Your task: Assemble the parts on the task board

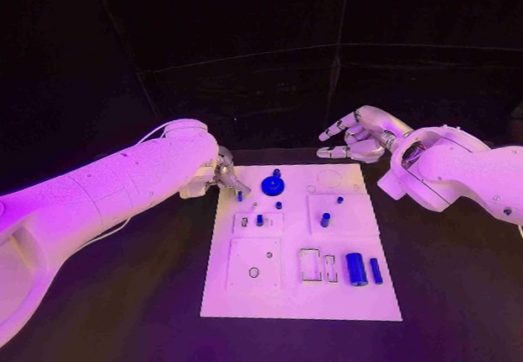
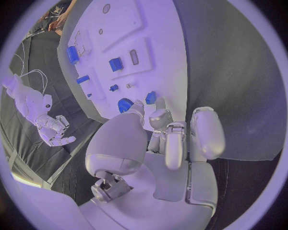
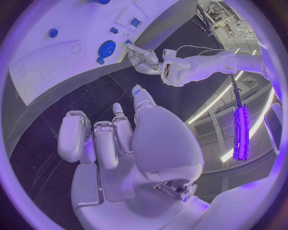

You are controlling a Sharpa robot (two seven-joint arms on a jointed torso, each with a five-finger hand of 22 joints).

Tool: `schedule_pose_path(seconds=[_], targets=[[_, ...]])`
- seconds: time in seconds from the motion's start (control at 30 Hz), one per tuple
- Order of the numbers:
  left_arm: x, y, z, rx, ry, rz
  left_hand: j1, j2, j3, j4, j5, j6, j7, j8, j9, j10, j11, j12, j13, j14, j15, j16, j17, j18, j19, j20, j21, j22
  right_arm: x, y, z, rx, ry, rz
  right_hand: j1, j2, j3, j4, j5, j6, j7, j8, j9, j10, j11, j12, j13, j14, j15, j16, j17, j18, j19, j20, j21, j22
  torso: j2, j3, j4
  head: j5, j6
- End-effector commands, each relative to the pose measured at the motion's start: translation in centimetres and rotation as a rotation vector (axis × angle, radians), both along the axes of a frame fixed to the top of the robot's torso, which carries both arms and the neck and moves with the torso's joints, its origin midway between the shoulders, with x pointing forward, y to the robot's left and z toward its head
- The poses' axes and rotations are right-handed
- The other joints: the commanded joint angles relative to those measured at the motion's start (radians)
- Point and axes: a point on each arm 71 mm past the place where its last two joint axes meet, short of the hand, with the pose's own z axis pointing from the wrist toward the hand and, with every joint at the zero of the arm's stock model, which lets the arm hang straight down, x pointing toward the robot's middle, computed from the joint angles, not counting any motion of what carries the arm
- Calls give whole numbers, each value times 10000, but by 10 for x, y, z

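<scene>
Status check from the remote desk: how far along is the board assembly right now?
Early stage, by the look of it. The blue gear sits at the far end of the task board, possibly already placed. The left hand is at the board's far left corner beside the gear, holding nothing visible. The right hand hovers open beyond the board. Two blue cylinders lie loose near the front edge, unassembled.
</scene>
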Motion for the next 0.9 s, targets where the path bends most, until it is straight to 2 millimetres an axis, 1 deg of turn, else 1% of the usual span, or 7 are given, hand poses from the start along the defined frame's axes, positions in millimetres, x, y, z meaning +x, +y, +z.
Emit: schedule_pose_path(seconds=[0.03, 0.13, 0.27, 0.5, 0.7, 0.77, 0.9], targets=[[0, 0, 0, 107, 75, -54, 111, -13, 2, -58, -29, 104, 0, 41, -13, 49, 4, 54, 14, 1020, -14, 62, 2634, 113, 82, 10, 48, 8, 0, 1, 2, 14, -69, 85, -50, 70, -31, -2, -17, 50, -21, 60, -14, -94, -8, -46, 418, 677, -49, -62, 842, 34, -59, 8, -55, -14, -5, 0, 2, -12, -21], [0, 1, -1, 111, 84, -28, 111, -13, 2, -58, -29, 104, 0, 41, -13, 49, 4, 54, 14, 1020, -14, 62, 2634, 113, 82, 10, 48, 8, 0, 0, 2, 16, -79, 66, -50, 70, -31, -2, -17, 50, -21, 60, -14, -94, -8, -46, 418, 677, -49, -62, 842, 34, -59, 8, -55, -14, 0, 10, 0, -23, -15], [0, 1, -2, 103, 75, -7, 126, -7, 1, -66, -29, 107, 0, 44, -14, 50, 4, 55, 16, 1020, -14, 62, 2634, 114, 80, 10, 43, 4, 0, 0, 2, 17, -81, 56, -50, 70, -31, -2, -17, 50, -21, 60, -14, -94, -8, -46, 418, 677, -49, -62, 842, 34, -59, 8, -55, -14, -3, 1, 2, -27, -30], [0, -1, -3, 55, 35, -24, 394, 217, 84, -206, -28, 146, -11, 84, -18, 68, -7, 72, 31, 1020, -21, 62, 2634, 110, 85, 7, 53, 30, 0, 0, 2, 17, -79, 62, -50, 70, -31, -2, -17, 50, -21, 60, -14, -94, -8, -46, 418, 677, -49, -62, 842, 34, -59, 8, -55, -14, 3, -2, 2, -2, -60], [-1, -4, -3, -113, 93, -34, 1023, 536, 371, -646, -25, 153, -45, 120, -21, 83, -40, 80, 40, 1020, -43, 62, 2634, 107, 90, -7, 64, 63, 0, 1, 2, 18, -78, 72, -50, 70, -31, -2, -17, 50, -21, 60, -14, -94, -8, -46, 418, 677, -49, -62, 842, 34, -59, 8, -55, -14, -1, -1, 2, 9, -76], [-2, -5, -3, -186, 107, -39, 1356, 706, 580, -876, -21, 128, -79, 116, -26, 86, -73, 77, 43, 1020, -64, 62, 2634, 107, 91, -19, 67, 74, 0, 1, 2, 18, -77, 73, -50, 70, -31, -2, -17, 50, -21, 60, -14, -94, -8, -46, 418, 677, -49, -62, 842, 34, -59, 8, -55, -14, -1, -4, 2, 8, -85], [-2, -6, -3, -322, 117, -20, 2044, 946, 1065, -1394, -13, 30, -143, 70, -56, 65, -131, 44, 28, 1020, -112, 62, 2634, 110, 90, -51, 63, 82, 0, 1, 2, 17, -72, 80, -33, 85, -31, -14, -12, 56, -24, 67, -14, -84, -10, -32, 431, 678, -51, -61, 848, 33, -56, 6, -56, -11, 0, -4, 6, 9, -94]])
